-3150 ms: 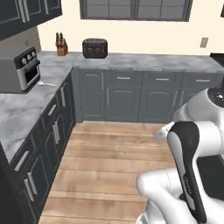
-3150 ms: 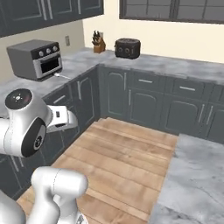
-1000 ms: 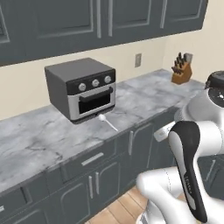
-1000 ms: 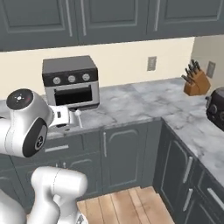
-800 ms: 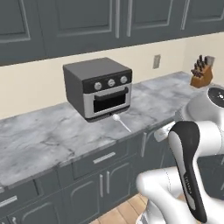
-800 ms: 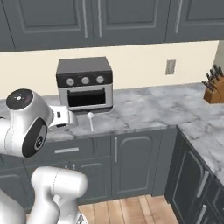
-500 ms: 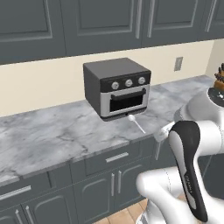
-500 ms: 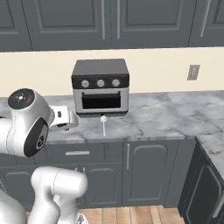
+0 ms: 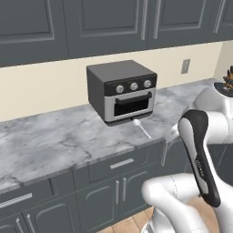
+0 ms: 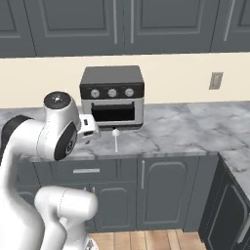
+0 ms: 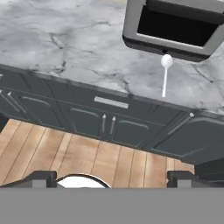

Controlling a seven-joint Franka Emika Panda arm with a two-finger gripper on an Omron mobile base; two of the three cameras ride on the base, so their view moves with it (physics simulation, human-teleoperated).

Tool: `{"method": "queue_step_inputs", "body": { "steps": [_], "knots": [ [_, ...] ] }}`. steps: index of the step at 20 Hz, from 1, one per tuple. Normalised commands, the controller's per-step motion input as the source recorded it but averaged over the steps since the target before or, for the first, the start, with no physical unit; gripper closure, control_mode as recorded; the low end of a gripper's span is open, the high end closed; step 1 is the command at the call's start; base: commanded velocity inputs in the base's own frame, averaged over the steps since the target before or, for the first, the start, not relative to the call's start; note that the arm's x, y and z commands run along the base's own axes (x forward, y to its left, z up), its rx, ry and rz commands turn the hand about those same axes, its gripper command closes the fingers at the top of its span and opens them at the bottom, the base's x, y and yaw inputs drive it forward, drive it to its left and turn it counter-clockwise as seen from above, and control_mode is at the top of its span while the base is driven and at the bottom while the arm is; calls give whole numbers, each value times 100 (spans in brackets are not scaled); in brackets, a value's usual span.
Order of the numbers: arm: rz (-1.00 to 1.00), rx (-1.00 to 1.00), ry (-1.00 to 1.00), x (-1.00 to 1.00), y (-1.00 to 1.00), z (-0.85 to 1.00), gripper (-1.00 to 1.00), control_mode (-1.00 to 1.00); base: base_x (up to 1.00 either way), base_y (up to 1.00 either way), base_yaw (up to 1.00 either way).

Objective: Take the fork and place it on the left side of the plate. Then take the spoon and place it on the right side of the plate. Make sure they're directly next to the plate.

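Gripper point(image 11: 112, 177) jaws stand spread wide with nothing between them, hanging over the wood floor point(image 11: 87, 153) in front of the dark cabinet fronts point(image 11: 109, 124); the two fingertips point(image 11: 39, 177) are cut off at the hand view's lower edge. Beyond the cabinets, the spoon point(image 11: 165, 72) lies flat on the grey marble counter point(image 11: 65, 48), bowl toward the toaster oven point(image 11: 175, 26) just behind it. From the right base view, the spoon point(image 10: 115, 138) handle points at the counter's front edge; the oven's three knobs point(image 10: 112, 93) show there.

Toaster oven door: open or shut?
Shut. The toaster oven has its glass door upright and flush under the knobs, handle across the top; the spoon lies on the counter before it.
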Motion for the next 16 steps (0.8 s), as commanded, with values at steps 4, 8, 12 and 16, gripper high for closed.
{"method": "queue_step_inputs", "body": {
  "steps": [4, 8, 12, 16],
  "knots": [
    [-17, 0, 30, 59, 0, -9, -100, -100, 0, 0, 0],
    [-19, 0, 29, 70, 0, -28, -100, -100, 0, 0, 0],
    [-12, 0, 19, 71, 0, -52, -100, -100, 0, 0, 0],
    [-7, 0, 6, 59, -1, -59, -100, -100, 0, 0, 0]
  ]
}}
